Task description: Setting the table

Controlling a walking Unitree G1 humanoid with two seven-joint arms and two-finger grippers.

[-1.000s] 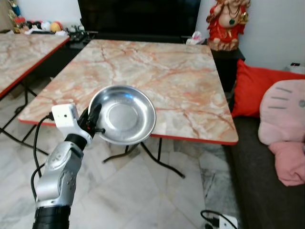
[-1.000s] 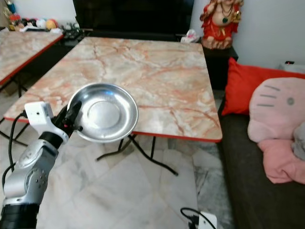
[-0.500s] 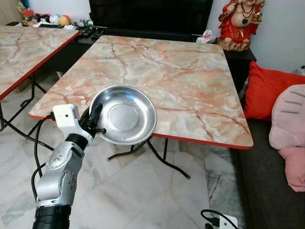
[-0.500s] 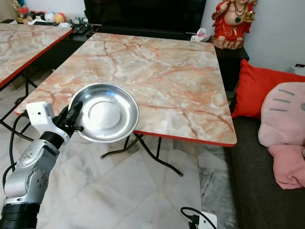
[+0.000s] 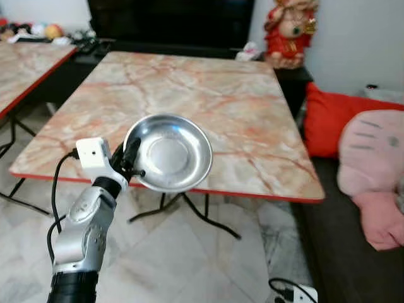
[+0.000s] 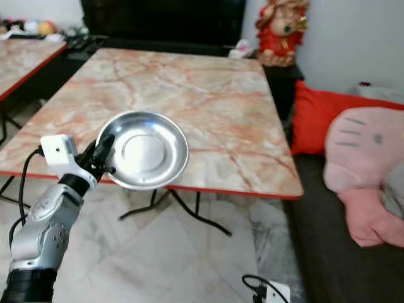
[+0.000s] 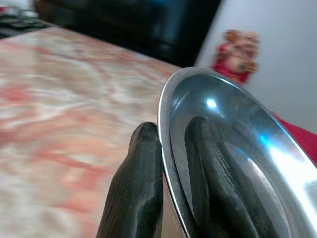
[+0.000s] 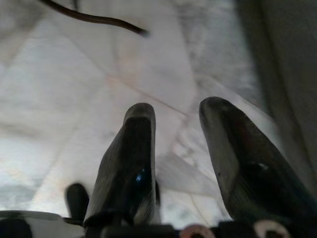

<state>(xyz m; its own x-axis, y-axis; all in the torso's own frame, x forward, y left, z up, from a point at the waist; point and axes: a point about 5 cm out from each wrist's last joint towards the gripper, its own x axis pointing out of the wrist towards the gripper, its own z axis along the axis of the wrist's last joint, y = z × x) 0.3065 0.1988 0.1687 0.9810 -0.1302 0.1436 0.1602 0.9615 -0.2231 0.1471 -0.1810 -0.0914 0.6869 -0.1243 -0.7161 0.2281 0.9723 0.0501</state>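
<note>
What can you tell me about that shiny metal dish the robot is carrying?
The steel plate is round and shallow, with a flat centre, a raised sloping rim and a polished, mirror-like surface that looks like stainless steel. Nothing lies in it. The left gripper pinches its rim, one black finger outside and one inside the bowl. It is held in the air, tipped toward the camera, at the near edge of the marble-patterned table, not set down on it.

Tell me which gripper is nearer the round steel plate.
Left. The left gripper clamps the round steel plate by its rim, above the marble table's near edge. The right gripper hangs open over the floor.
</note>
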